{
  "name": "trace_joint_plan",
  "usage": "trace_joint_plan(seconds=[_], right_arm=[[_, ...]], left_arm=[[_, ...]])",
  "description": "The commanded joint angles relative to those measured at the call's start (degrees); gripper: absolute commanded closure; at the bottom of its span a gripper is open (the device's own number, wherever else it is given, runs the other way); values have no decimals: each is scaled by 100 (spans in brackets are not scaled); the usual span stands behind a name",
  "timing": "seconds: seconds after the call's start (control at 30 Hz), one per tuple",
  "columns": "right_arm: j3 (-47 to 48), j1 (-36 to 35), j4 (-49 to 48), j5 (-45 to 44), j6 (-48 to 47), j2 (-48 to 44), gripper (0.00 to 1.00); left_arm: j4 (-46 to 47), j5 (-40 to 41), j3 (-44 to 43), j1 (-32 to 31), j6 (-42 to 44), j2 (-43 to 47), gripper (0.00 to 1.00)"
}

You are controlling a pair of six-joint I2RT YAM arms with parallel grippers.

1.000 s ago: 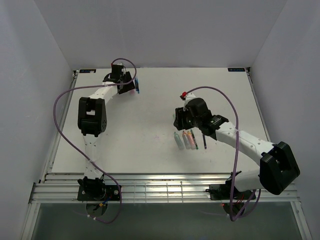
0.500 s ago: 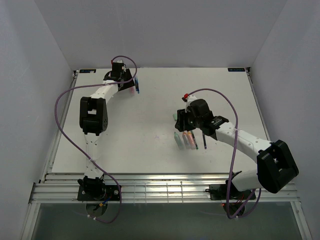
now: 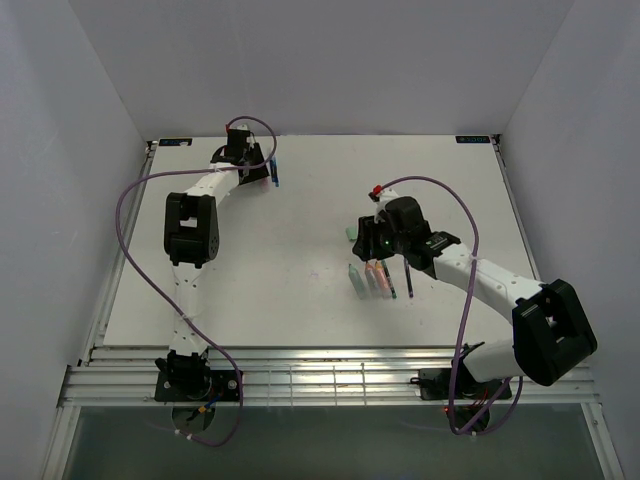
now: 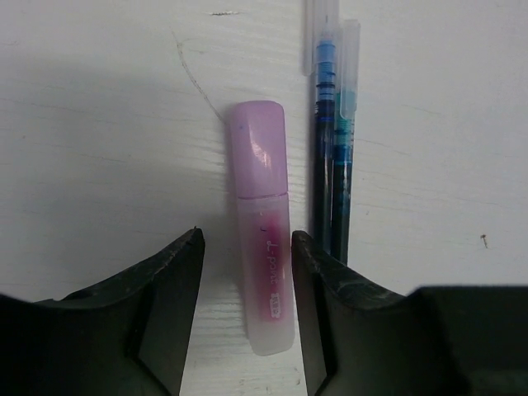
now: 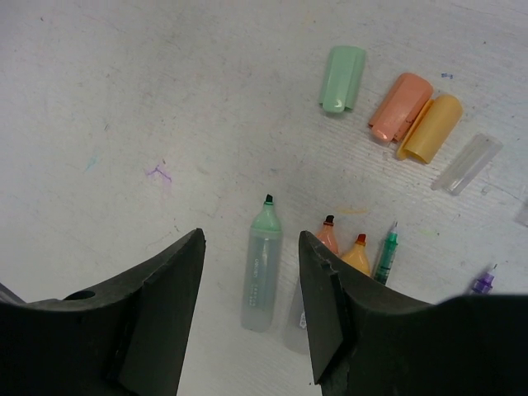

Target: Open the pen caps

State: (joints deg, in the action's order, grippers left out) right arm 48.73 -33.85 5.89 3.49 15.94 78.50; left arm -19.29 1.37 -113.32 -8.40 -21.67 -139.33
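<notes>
I am holding my left fingers (image 4: 191,252) open at the far left part of the worktop (image 4: 99,99), and they are gripping nothing. The pink marker (image 4: 268,280) is lying flat in the gap between them, and its pinkish-purple cap (image 4: 258,148) is sitting on it, pointing away from my wrist. In the wrist view the finger on the left is standing clearly apart from the marker. The finger on the right is just beside it, and I cannot tell if it is touching. Two slim blue pens (image 4: 323,165) are lying side by side against each other, just beside the marker on that same side. My right fingers (image 5: 191,256) are also spreading wide and are carrying nothing. Below them the mint green marker (image 5: 262,272) is lying with its dark tip bare. Next to it are the orange marker (image 5: 328,238), the yellow-orange marker (image 5: 358,254) and a thin green pen (image 5: 385,252), and my finger is partly hiding them. Beyond their tips, apart from them, the green cap (image 5: 342,78) is lying alone. The orange cap (image 5: 400,107) and the yellow-orange cap (image 5: 429,128) are touching each other, and a clear cap (image 5: 466,163) is resting near them.
</notes>
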Motion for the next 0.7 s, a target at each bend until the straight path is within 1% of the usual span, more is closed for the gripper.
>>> trace_joint_plan(seconds=[0.0, 0.07, 0.17, 0.27, 0.3, 0.37, 0.5, 0.53, 0.6, 0.63, 0.67], right_arm=[[-65, 62, -229, 126, -118, 16, 44], [-57, 80, -229, 152, -127, 16, 45], [-65, 89, -255, 170, -127, 16, 45], [-74, 106, -273, 196, -127, 25, 45], [-83, 115, -273, 205, -127, 25, 45], [-109, 124, -299, 223, -127, 43, 45], [-144, 115, -308, 231, -118, 34, 45], [-153, 124, -308, 240, -109, 34, 45], [-179, 115, -308, 240, -100, 25, 45], [-188, 124, -316, 240, -92, 16, 45], [-188, 124, -317, 249, -92, 16, 45]], left_arm=[[-13, 144, -182, 32, 110, -42, 44], [-22, 171, -129, 23, 128, -42, 48], [-14, 232, -94, 14, 189, -59, 50], [-49, 285, -103, 14, 260, -103, 56], [-66, 311, -103, 14, 269, -112, 59], [-93, 329, -94, 14, 286, -130, 62], [-154, 408, -42, 23, 269, -182, 71], [-172, 452, -15, 14, 243, -183, 77], [-172, 487, 90, 23, 199, -148, 81], [-154, 522, 143, 14, 172, -60, 86], [-137, 601, 213, 23, 111, -7, 93]])
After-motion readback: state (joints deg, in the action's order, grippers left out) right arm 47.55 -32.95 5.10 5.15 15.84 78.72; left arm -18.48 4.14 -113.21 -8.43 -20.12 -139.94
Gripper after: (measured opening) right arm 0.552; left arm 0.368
